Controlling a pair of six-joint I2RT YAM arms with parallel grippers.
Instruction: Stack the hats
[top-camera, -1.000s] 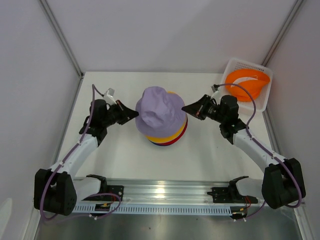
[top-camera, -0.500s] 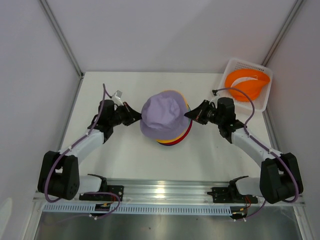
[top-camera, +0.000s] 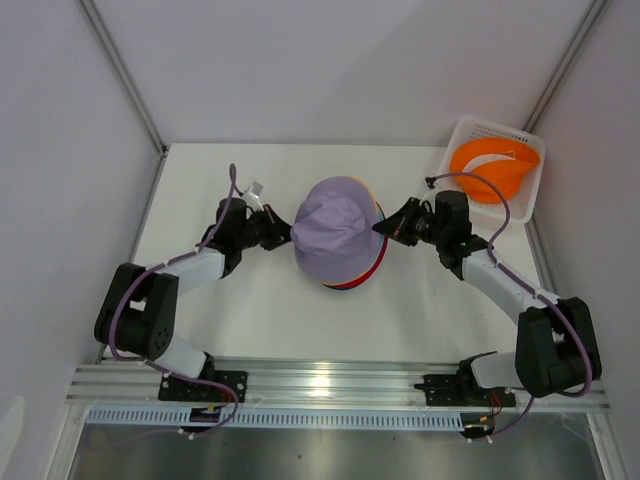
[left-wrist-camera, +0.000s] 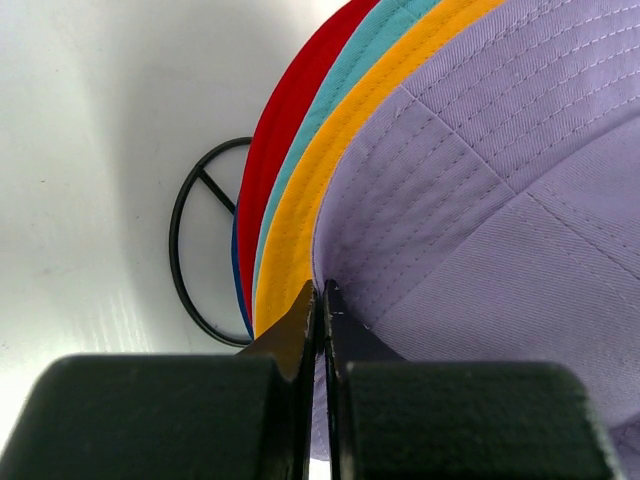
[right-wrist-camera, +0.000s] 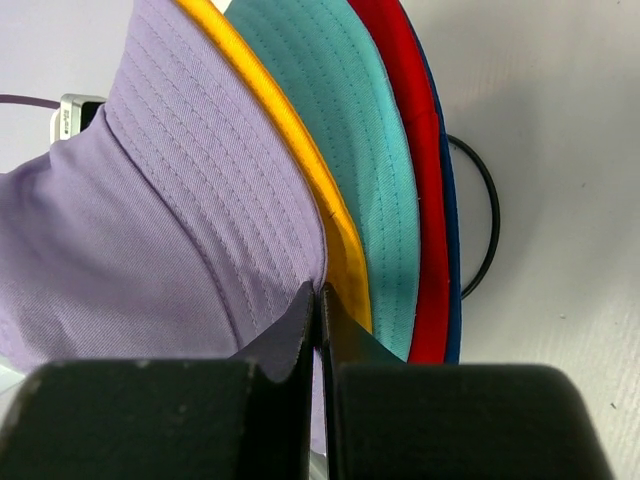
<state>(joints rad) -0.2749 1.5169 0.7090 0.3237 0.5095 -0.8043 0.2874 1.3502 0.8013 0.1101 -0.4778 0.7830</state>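
Both arms reach low across the table (top-camera: 280, 320) toward its middle, forearms stretched inward from either side. The left gripper (top-camera: 284, 231) and the right gripper (top-camera: 390, 228) each have their jaws pinched tight on opposite brim edges of the lavender hat (top-camera: 338, 222). It sits atop the yellow hat (left-wrist-camera: 300, 215), teal hat (right-wrist-camera: 370, 200) and red hat (right-wrist-camera: 425, 220). The orange hat (top-camera: 490, 168) lies in the white basket (top-camera: 522, 136) at the far right.
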